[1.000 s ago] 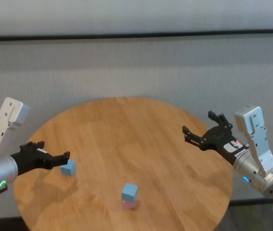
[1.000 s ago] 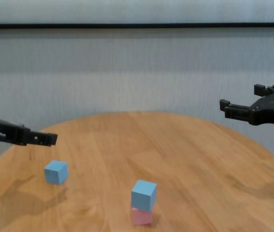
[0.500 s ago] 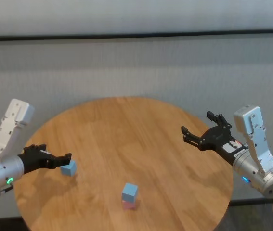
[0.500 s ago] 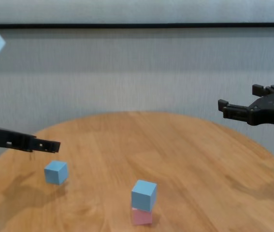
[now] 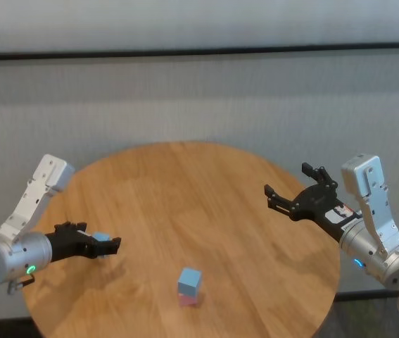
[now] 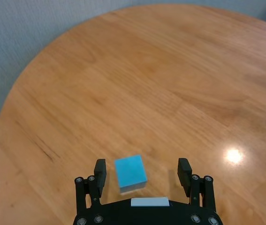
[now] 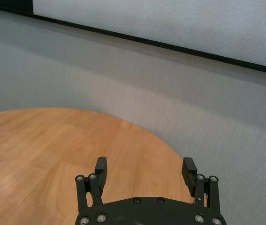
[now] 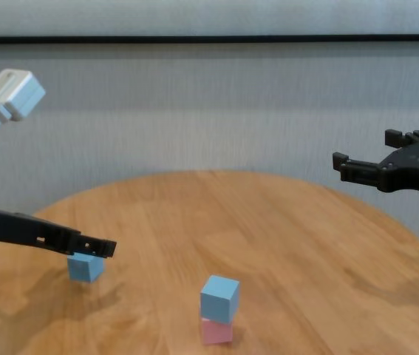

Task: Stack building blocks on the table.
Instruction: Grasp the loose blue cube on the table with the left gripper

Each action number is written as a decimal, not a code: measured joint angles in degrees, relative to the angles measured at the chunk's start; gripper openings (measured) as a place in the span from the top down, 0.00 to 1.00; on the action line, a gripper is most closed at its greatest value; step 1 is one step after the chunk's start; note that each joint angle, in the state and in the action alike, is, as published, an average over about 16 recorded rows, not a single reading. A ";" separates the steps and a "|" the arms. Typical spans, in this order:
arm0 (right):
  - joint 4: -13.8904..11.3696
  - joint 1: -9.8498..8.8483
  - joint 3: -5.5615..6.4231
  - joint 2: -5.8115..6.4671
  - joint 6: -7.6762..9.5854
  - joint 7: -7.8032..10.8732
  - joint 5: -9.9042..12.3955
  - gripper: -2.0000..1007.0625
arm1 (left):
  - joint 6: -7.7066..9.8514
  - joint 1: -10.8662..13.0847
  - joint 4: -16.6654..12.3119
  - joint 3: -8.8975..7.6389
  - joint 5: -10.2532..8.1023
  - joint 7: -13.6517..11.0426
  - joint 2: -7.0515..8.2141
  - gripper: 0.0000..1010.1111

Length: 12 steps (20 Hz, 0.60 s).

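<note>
One light blue block point(image 8: 85, 268) lies alone on the left of the round wooden table point(image 8: 268, 222). My left gripper point(image 8: 109, 246) is open and low over it. In the left wrist view this block point(image 6: 130, 172) sits between the spread fingers point(image 6: 100, 172), nearer one of them, with a gap on each side. From the head view most of that block point(image 5: 100, 238) is hidden by the left gripper point(image 5: 111, 244). Near the front edge, a second light blue block point(image 8: 219, 297) rests on a pale pink block point(image 8: 216, 331). My right gripper point(image 8: 364, 151) hangs open and empty above the table's right side.
A grey wall point(image 5: 199, 98) rises behind the table point(image 5: 185, 190). Bare wood stretches between the loose block and the two-block stack point(image 5: 188, 287). The right wrist view shows the table's far rim point(image 7: 137, 131) and the open right gripper point(image 7: 144, 166).
My left arm has swung in over the table and lowered, bringing its open fingers down to just above the loose blue block. The right arm and the stack have stayed put.
</note>
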 joint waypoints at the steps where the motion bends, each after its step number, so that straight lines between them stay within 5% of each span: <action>1: -0.01 0.00 0.00 0.00 0.00 0.01 0.01 0.00 | 0.00 -0.15 0.30 0.18 0.14 -0.21 -0.07 0.01; 12: -0.06 -0.02 -0.06 0.00 0.05 0.05 0.05 0.00 | -0.35 -1.54 2.73 1.48 2.13 -1.32 -0.55 0.01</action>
